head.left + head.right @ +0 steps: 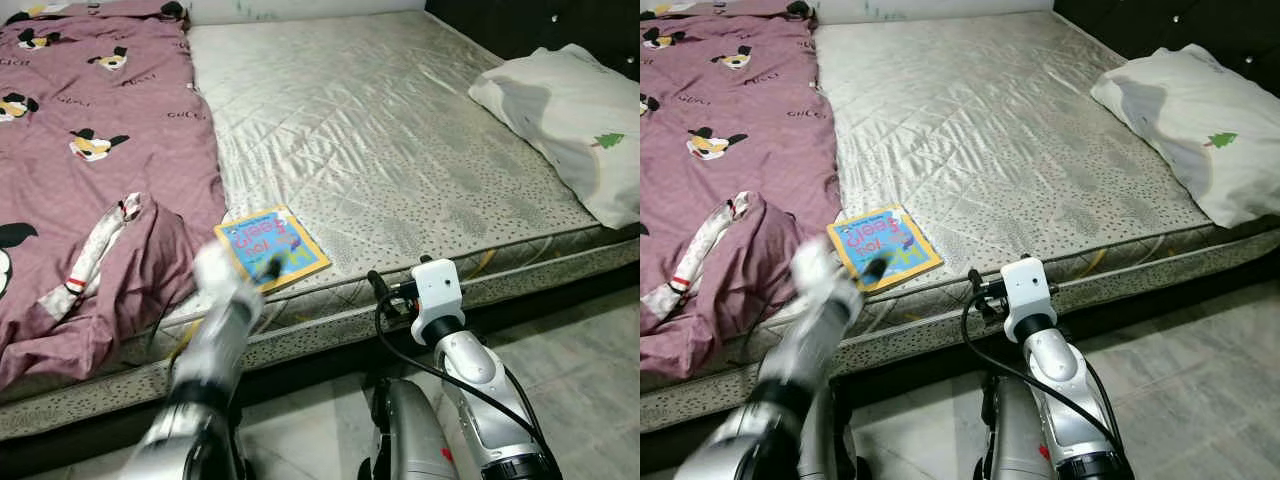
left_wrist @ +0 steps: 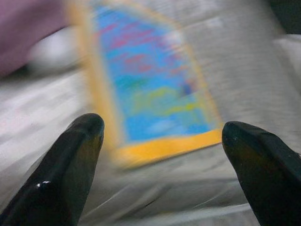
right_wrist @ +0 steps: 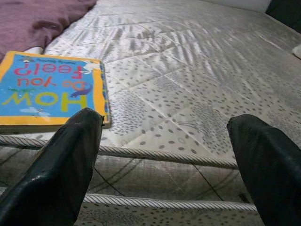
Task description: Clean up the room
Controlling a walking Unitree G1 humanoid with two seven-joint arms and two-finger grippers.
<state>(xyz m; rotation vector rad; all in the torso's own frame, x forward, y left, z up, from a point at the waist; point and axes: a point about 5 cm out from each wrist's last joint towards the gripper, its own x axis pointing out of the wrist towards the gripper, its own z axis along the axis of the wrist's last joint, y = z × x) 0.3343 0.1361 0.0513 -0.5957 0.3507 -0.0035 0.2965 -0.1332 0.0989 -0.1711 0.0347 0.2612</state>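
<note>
While the flat blue picture book with the yellow border lies at the near edge of the grey quilted mattress, just beside the crumpled mauve cartoon-print blanket: bring left claw, wide open and empty, squarely over the border. Close on the near edge, probably. Keep right claw, also spread and empty, clear.

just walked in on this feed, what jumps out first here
A bright blue and yellow picture book lies at the near edge of the bare mattress, beside a rumpled purple cartoon-print blanket. The left gripper, open and blurred, points at the book. The right gripper, also open, is at the mattress edge beside the book, and a white pillow lies at the far right.
</note>
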